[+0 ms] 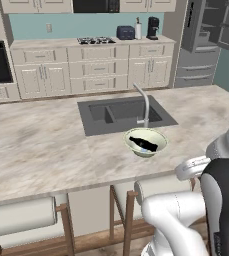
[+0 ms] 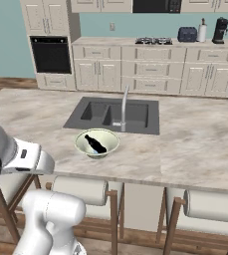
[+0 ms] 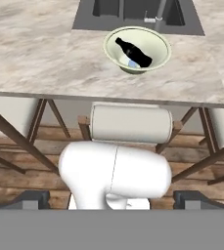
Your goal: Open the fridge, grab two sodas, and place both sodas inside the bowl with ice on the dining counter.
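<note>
A pale bowl (image 1: 151,149) (image 2: 85,148) (image 3: 157,53) stands on the beige dining counter (image 1: 46,145) (image 2: 200,139) (image 3: 45,53), just in front of the sink. One dark soda (image 1: 143,144) (image 2: 95,144) (image 3: 134,52) lies tilted inside it beside a pale ice cube. My gripper (image 3: 111,199) is open and holds nothing; it is drawn back above the counter's near edge, looking down at the bowl. The grey fridge (image 1: 201,60) stands at the back right with an upper door swung open.
A grey sink (image 1: 121,115) (image 2: 113,114) with a tall faucet (image 1: 145,102) (image 2: 124,107) lies behind the bowl. White-cushioned stools (image 1: 23,216) (image 2: 80,190) (image 3: 130,123) are tucked under the near edge. The wall counter carries a toaster (image 1: 125,32) and a coffee machine (image 1: 153,27).
</note>
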